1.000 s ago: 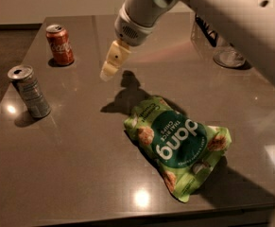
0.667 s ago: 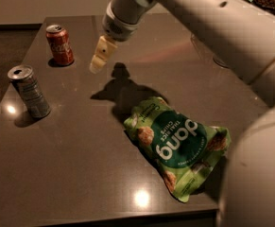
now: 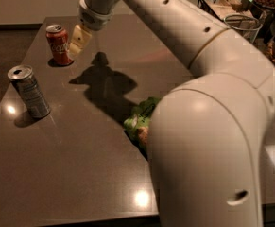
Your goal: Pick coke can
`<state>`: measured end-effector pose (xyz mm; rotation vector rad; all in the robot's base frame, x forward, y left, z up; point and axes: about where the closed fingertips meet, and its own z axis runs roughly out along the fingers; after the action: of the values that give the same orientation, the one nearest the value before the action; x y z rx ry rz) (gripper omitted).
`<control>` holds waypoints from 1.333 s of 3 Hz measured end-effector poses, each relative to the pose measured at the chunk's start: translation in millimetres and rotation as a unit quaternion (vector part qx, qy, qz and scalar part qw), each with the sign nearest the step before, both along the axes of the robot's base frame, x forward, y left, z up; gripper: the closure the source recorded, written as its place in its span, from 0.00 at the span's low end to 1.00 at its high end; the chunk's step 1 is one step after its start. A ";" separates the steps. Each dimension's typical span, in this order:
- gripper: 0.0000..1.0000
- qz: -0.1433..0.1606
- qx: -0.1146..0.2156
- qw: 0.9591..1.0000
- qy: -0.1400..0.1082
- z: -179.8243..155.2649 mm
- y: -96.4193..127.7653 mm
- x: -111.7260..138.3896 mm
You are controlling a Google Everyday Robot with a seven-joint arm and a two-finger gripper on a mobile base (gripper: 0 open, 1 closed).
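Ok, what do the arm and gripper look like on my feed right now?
The arm is a smooth off-white shell: thick rounded tubes, a bulbous joint in the foreground, small dark holes along it, and a thin tan seam ring. No cables show. The gripper, a pale cream piece below a grey-banded wrist, sits just beside the coke can.

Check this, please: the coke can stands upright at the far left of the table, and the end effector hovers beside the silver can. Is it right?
Not quite. The camera view shows the end effector beside the coke can, not the silver can, which stands apart, nearer the camera. The coke can is upright at the table's far left.
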<state>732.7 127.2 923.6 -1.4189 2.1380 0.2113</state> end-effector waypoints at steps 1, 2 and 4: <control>0.00 -0.001 0.007 1.000 -0.008 8.4 37.6 14.0; 0.00 0.000 0.022 1.000 -0.009 10.3 65.4 12.6; 0.00 0.029 -0.001 1.000 0.002 -8.4 99.3 4.9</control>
<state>737.6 226.5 915.2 -1.4837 2.1025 0.2340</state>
